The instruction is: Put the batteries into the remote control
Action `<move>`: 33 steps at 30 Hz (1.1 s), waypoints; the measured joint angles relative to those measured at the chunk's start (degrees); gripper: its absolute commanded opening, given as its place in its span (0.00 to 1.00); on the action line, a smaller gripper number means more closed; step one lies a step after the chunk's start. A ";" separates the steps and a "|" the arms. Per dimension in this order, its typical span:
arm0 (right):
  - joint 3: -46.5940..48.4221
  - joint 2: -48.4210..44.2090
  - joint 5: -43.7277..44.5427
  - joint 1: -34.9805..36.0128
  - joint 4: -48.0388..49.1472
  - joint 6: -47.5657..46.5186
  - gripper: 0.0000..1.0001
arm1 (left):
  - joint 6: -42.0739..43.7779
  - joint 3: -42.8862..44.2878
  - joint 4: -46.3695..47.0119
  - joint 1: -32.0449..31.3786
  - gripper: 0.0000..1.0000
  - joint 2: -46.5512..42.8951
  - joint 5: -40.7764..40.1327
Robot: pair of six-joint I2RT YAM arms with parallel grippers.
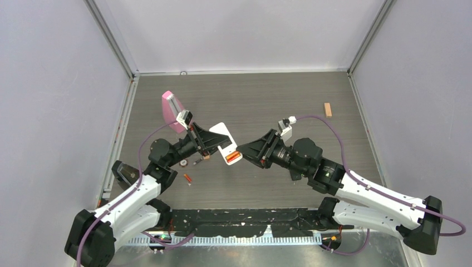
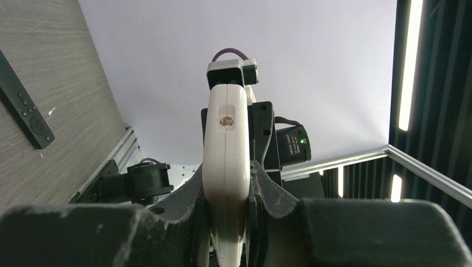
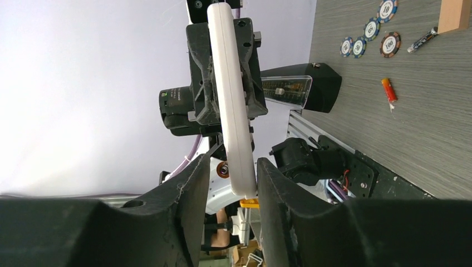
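Left end effector (image 2: 227,194) clamps the white remote (image 2: 225,139) edge-on; right end effector (image 3: 232,167) straddles its tip, jaws narrow, one side gapped. An orange battery (image 1: 188,178) lies on the bench (image 1: 278,94) near the left end effector — probably light, rigid, slick — best pinched mid-barrel.

A robotics lab: aluminium-framed white booth (image 1: 239,33) around a test table (image 1: 250,94)

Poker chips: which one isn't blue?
The dark poker chip marked 100, at the end of the group nearest the wooden block. The other chips are all blue.
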 measured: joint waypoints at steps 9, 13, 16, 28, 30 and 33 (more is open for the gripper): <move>-1.68 0.09 -0.61 -0.02 3.19 1.99 0.36 | -1.51 0.04 0.61 0.00 0.00 0.31 -0.74; -2.16 0.31 -0.98 -0.15 4.52 2.47 0.33 | -1.86 0.04 0.76 0.00 0.00 0.31 -0.94; -2.38 0.66 -1.01 -0.15 5.51 2.54 0.32 | -1.97 0.04 0.76 0.07 0.00 0.31 -1.20; -2.43 1.97 -1.95 -0.35 7.06 2.32 0.31 | -2.01 0.04 0.76 0.02 0.00 0.33 -2.58; -2.43 2.19 -2.23 -0.37 7.19 2.27 0.31 | -1.95 0.07 0.76 -0.15 0.00 0.42 -2.97; -2.43 2.71 -2.69 -0.35 7.19 2.05 0.32 | -1.62 0.11 0.79 -0.66 0.00 0.57 -3.69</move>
